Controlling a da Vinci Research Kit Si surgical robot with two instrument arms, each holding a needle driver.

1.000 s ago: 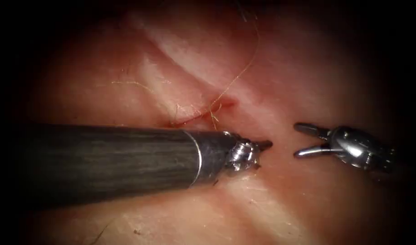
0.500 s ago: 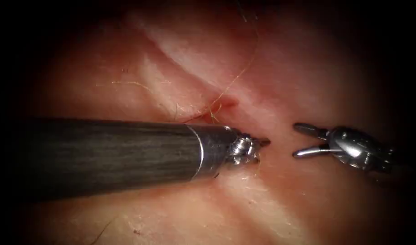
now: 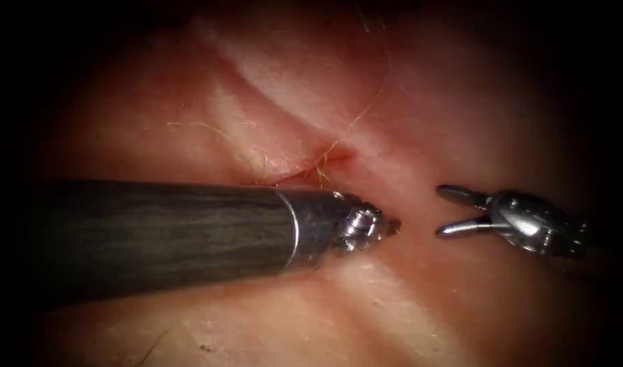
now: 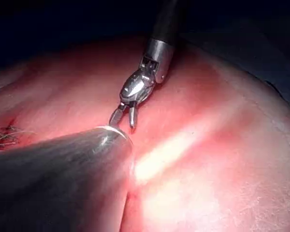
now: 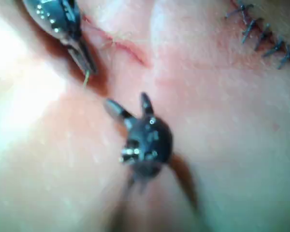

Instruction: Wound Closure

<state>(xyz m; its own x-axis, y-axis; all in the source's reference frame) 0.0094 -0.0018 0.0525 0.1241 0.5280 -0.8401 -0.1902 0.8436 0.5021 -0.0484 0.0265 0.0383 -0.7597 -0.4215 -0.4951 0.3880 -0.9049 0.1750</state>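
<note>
Steel jaws of my right tool (image 3: 447, 212) are gaping wide, gripping nothing, right of the cut (image 3: 304, 173). My left tool (image 3: 393, 224) is pinching thread (image 3: 352, 122) near the tissue (image 3: 460, 102); needle unseen.

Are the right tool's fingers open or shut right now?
Open. The right tool shows two fingers spread in a V with bare tissue between them, holding nothing; the right wrist view agrees.

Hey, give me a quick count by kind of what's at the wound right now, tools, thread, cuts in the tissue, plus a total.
Tools: 2, the left tool with jaws shut on the thread, the right tool with jaws open, holding nothing
Thread: 1
Open cut in the tissue: 1
Stitched row: 1
Total: 5
</note>
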